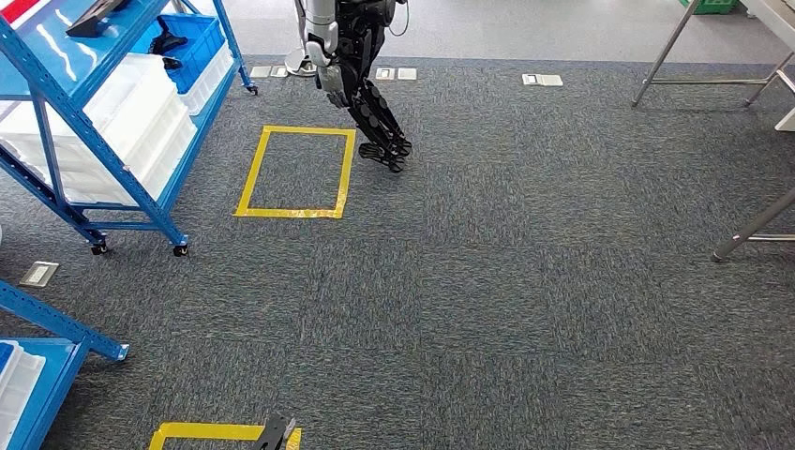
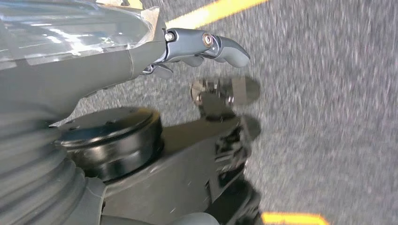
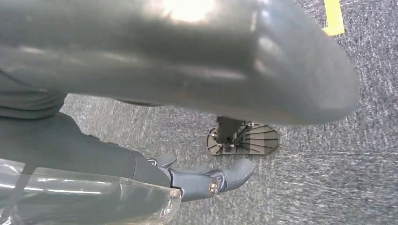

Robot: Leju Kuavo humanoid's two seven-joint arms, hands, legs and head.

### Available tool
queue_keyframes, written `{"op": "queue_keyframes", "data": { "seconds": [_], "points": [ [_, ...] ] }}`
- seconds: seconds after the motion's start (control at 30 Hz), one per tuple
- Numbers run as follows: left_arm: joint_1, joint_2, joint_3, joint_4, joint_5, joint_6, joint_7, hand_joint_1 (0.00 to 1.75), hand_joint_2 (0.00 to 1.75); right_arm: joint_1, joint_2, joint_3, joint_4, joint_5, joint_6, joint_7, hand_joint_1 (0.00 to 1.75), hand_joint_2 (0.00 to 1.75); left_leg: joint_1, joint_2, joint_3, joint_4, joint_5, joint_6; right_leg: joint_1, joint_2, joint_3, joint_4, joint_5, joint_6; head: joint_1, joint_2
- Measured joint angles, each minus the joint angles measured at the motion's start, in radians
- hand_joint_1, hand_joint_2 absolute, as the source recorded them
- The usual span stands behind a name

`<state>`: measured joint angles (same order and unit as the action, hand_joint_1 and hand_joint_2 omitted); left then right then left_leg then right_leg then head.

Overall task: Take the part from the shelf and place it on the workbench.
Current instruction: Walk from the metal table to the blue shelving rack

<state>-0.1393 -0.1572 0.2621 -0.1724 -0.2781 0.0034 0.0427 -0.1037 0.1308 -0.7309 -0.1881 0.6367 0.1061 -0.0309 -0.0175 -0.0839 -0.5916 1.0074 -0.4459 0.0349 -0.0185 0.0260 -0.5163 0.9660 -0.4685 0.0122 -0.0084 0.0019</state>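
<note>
Open floor: grey carpet (image 1: 525,262) is stretching wide between the blue shelf (image 1: 89,131) on the left and the counter (image 1: 783,19) at the far right, well apart from each other.
Edges: the shelf is standing on small castors, its near corner post running down towards the carpet; a second blue frame (image 1: 56,323) is cutting in at the lower left.
Floor marks: a yellow taped rectangle (image 1: 295,172) is lying just beside the shelf; another strip of yellow tape (image 1: 202,433) is showing at the bottom edge.
Other robot: a second robot (image 1: 361,89) is standing beyond the rectangle, dark legs touching the carpet near its far corner.
Part: a dark part (image 1: 169,42) is lying in a blue bin (image 1: 202,42) on the shelf, above stacked white bins (image 1: 131,122); it looks black and irregular, possibly one of several, too small to make out.
Counter: its grey legs are slanting down to the carpet, the top being cut off by the frame.
Left hand (image 2: 197,49): hanging over the carpet, grey thumb sticking out; the fingers are reaching out past the cover, straight and open.
Right hand (image 3: 206,180): hanging over the carpet, thumb extended, fingers likewise straight and open.
</note>
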Motion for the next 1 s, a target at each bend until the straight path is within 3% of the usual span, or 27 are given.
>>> {"op": "queue_keyframes", "data": {
  "seconds": [0.07, 0.13, 0.2, 0.23, 0.3, 0.33, 0.37, 0.4, 0.47, 0.5, 0.53, 0.57, 0.7, 0.83, 1.0],
  "points": [
    [0.0, 0.0, 0.0, 0.0, 0.0, -0.001, 0.0, 0.0, 1.75, 0.0, 0.0, 0.0, 0.0, 0.0, 0.0, 0.0, 0.0, 0.0, 0.0, 0.005, -0.002, 0.004, -0.003, -0.001, 0.0, -0.001, 0.0, 0.0, 0.0, -0.001, -0.001, 0.0],
    [-0.001, 0.001, 0.0, 0.0, 0.0, -0.004, -0.002, 0.0, 1.75, 0.002, 0.001, 0.0, 0.0, 0.0, 0.0, -0.001, 0.0, 0.0, 0.002, 0.029, -0.019, 0.04, -0.025, -0.005, 0.002, -0.009, 0.002, 0.0, -0.002, -0.007, -0.005, 0.0],
    [-0.001, 0.004, 0.0, 0.0, -0.001, -0.009, -0.003, 0.0, 1.75, 0.008, 0.002, 0.0, 0.0, 0.001, 0.0, -0.001, 0.0, 0.0, 0.01, 0.06, -0.08, 0.159, -0.079, -0.014, 0.006, -0.036, 0.004, 0.0, -0.007, -0.016, -0.01, 0.0],
    [0.0, 0.006, 0.0, 0.0, -0.001, -0.011, -0.004, 0.0, 1.75, 0.01, 0.002, 0.0, 0.001, 0.003, 0.0, -0.002, 0.0, 0.0, 0.016, 0.071, -0.103, 0.201, -0.087, -0.019, 0.007, -0.057, 0.006, 0.0, -0.01, -0.018, -0.01, 0.0],
    [0.003, 0.007, 0.002, 0.0, 0.006, 0.016, 0.003, 0.0, 1.75, 0.006, 0.003, 0.001, 0.001, 0.014, 0.002, 0.0, 0.0, 0.0, 0.023, 0.1, -0.064, 0.126, -0.048, -0.02, 0.013, -0.102, 0.012, 0.001, -0.022, -0.007, -0.01, 0.0],
    [0.004, 0.005, 0.007, 0.0, 0.015, 0.038, 0.007, 0.0, 1.75, -0.001, 0.003, 0.006, 0.001, 0.025, 0.004, 0.005, 0.0, 0.0, 0.021, 0.106, -0.022, 0.045, -0.014, -0.013, 0.014, -0.115, 0.018, 0.0, -0.027, 0.005, -0.01, 0.0],
    [0.004, -0.001, 0.015, 0.0, 0.027, 0.062, 0.009, 0.0, 1.75, -0.008, 0.001, 0.013, 0.001, 0.04, 0.009, 0.01, 0.0, 0.0, 0.019, 0.108, 0.014, -0.018, 0.006, 0.0, 0.013, -0.1, 0.002, 0.041, -0.051, 0.013, -0.007, 0.0],
    [0.004, -0.007, 0.026, 0.0, 0.038, 0.073, 0.009, 0.0, 1.75, -0.013, -0.003, 0.023, 0.001, 0.053, 0.013, 0.015, 0.0, 0.0, 0.018, 0.093, 0.016, -0.022, 0.006, 0.011, 0.01, -0.078, -0.037, 0.11, -0.07, 0.022, -0.005, 0.0],
    [0.004, -0.018, 0.044, 0.0, 0.05, 0.082, 0.006, 0.0, 1.75, -0.017, -0.011, 0.04, 0.001, 0.069, 0.019, 0.02, 0.0, 0.0, 0.018, 0.06, 0.028, -0.028, 0.005, 0.023, 0.004, -0.031, -0.078, 0.148, -0.061, 0.041, 0.001, 0.0],
    [0.005, -0.021, 0.047, 0.0, 0.051, 0.082, 0.005, 0.0, 1.75, -0.018, -0.014, 0.044, 0.001, 0.07, 0.019, 0.02, 0.0, 0.0, 0.015, 0.047, 0.032, -0.026, 0.001, 0.02, 0.003, -0.027, -0.073, 0.111, -0.032, 0.047, 0.002, 0.0],
    [0.005, -0.022, 0.049, 0.0, 0.051, 0.082, 0.005, 0.0, 1.75, -0.019, -0.015, 0.046, 0.001, 0.071, 0.02, 0.02, 0.0, 0.0, 0.013, 0.043, 0.033, -0.024, -0.003, 0.016, 0.002, -0.026, -0.044, 0.043, -0.002, 0.046, 0.003, 0.0],
    [0.005, -0.022, 0.049, 0.0, 0.051, 0.082, 0.005, 0.0, 1.75, -0.021, -0.015, 0.046, 0.001, 0.071, 0.02, 0.02, 0.0, 0.0, 0.011, 0.041, 0.033, -0.022, -0.006, 0.016, 0.002, -0.024, -0.032, 0.017, 0.008, 0.042, 0.003, 0.0],
    [0.008, -0.021, 0.055, 0.001, 0.051, 0.067, -0.008, 0.0, 1.75, -0.022, -0.015, 0.05, 0.001, 0.076, 0.024, 0.02, 0.0, 0.0, 0.008, 0.044, 0.037, -0.03, -0.006, 0.025, 0.005, -0.024, -0.025, 0.004, 0.016, 0.03, 0.003, 0.0],
    [0.011, -0.01, 0.056, 0.001, 0.039, 0.047, -0.018, 0.0, 1.75, -0.022, -0.01, 0.049, 0.001, 0.072, 0.057, 0.006, 0.0, 0.0, 0.008, 0.046, 0.063, -0.07, 0.008, 0.01, 0.006, -0.023, -0.007, -0.023, 0.024, 0.018, 0.002, 0.0],
    [0.017, -0.006, 0.057, 0.001, 0.025, 0.06, -0.011, 0.0, 1.75, -0.038, 0.022, 0.05, 0.001, 0.059, 0.118, -0.018, 0.0, 0.0, 0.008, 0.046, 0.102, -0.128, 0.028, 0.002, 0.006, -0.023, 0.028, -0.074, 0.04, 0.01, 0.003, 0.0]
  ]
}}
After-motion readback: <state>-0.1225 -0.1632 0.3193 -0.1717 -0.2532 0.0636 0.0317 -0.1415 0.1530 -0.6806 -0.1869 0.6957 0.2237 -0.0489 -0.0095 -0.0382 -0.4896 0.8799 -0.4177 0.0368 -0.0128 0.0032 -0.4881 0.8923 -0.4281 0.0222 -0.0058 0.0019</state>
